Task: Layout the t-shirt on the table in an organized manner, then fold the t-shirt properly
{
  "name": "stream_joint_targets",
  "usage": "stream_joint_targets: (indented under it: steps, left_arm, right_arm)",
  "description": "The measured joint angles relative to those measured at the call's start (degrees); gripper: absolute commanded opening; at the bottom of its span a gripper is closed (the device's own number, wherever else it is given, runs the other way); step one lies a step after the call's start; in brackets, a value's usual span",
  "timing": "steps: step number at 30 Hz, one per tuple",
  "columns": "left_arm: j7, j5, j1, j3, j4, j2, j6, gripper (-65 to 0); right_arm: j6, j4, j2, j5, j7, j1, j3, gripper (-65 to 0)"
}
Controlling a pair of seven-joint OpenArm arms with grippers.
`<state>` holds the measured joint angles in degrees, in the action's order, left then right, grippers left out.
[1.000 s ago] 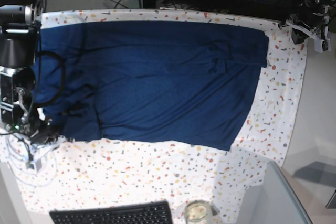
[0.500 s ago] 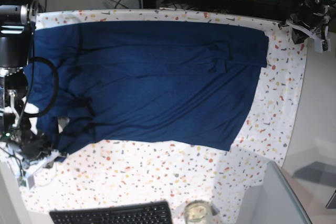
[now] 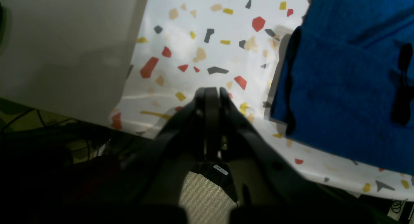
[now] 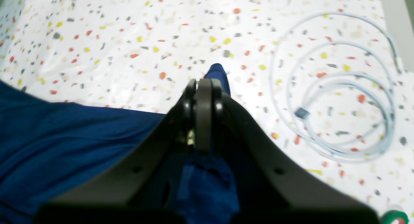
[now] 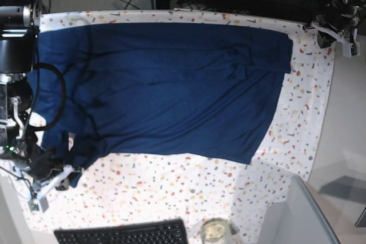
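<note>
The dark navy t-shirt (image 5: 166,90) lies spread wide over the speckled table (image 5: 171,187). My right gripper (image 4: 203,85) is shut on a corner of the t-shirt (image 4: 64,136) at its near left end; a tip of blue cloth pokes out past the fingertips. In the base view this gripper (image 5: 64,174) sits low over the table's front left. My left gripper (image 3: 210,93) is shut with nothing in it and hovers over the table's edge, right of the t-shirt's folded edge (image 3: 339,88). In the base view it (image 5: 327,34) is at the far right corner.
A coiled white cable (image 4: 339,88) lies on the table beneath and to the left of my right gripper. A black keyboard (image 5: 123,234) and a glass jar (image 5: 215,231) sit at the front edge. A grey box (image 5: 297,215) stands at the front right. Cables and gear line the back.
My right gripper has moved toward the front edge, pulling the t-shirt's left corner with it and stretching that end out. The left arm has not moved.
</note>
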<state>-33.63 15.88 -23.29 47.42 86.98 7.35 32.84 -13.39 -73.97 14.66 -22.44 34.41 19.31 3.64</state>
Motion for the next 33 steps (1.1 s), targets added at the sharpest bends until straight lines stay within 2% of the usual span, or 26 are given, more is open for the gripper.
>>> stream_joint_targets:
  steps: [2, 4, 6, 8, 11, 15, 16, 17, 19, 21, 25, 33]
  left_arm:
    - [-0.02, 0.0, -0.02, 0.0, 0.0, -0.02, 0.0, -65.0]
    - [-0.02, 0.0, -0.02, 0.0, 0.0, -0.02, 0.0, -65.0]
    - [-0.02, -0.02, -0.02, 0.0, 0.0, 0.0, 0.0, -65.0]
    - [-0.02, 0.0, -0.02, 0.0, 0.0, -0.02, 0.0, -65.0]
    - [-0.02, 0.0, -0.04, 0.0, 0.0, -0.02, 0.02, -65.0]
    - [-0.04, -0.02, -0.04, 0.0, 0.0, 0.0, 0.0, -65.0]
    - [-0.04, -0.02, -0.02, 0.0, 0.0, -0.02, 0.0, -65.0]
    - [-0.02, 0.0, -0.04, 0.0, 0.0, 0.0, 0.0, -65.0]
    - [-0.04, -0.02, -0.07, 0.0, 0.0, -0.04, 0.0, -65.0]
    - [-0.02, 0.0, -0.04, 0.0, 0.0, -0.02, 0.0, -65.0]
    - [-0.02, -0.02, -0.02, 0.0, 0.0, 0.0, 0.0, -65.0]
    - [-0.02, 0.0, -0.15, 0.0, 0.0, -0.02, 0.0, -65.0]
  right_arm:
    - [-2.91, 0.02, -1.11, -0.07, 0.28, 0.0, -0.02, -64.2]
    - [-4.31, 0.17, -1.57, -0.07, 0.72, 0.39, -0.24, -63.9]
    - [-5.33, 1.27, -1.38, -0.28, 3.39, 1.55, -0.79, -60.0]
    - [-5.73, 1.68, -1.22, 0.02, 8.04, 2.71, -0.85, -52.1]
    - [-5.79, 0.9, -0.96, -0.04, 8.39, 2.49, -0.42, -40.1]
    - [-6.14, 0.59, -0.24, -0.24, 8.35, 1.75, 5.97, -27.6]
    - [-5.81, 1.62, 0.68, -0.35, 8.37, 1.79, 7.45, -25.2]
    - [-4.15, 3.72, 1.57, 0.11, 7.82, 2.08, 8.17, -23.6]
    - [-1.46, 10.43, 3.23, 0.57, 7.48, 2.8, 8.5, -23.1]
    - [-1.62, 16.9, 3.58, 0.35, 6.27, 2.84, 8.37, -23.1]
    - [-1.73, 27.5, 2.82, 0.07, -2.36, 3.06, 7.87, -23.1]
    - [-1.75, 35.08, 4.31, 0.33, -8.79, 4.48, 8.02, -23.1]
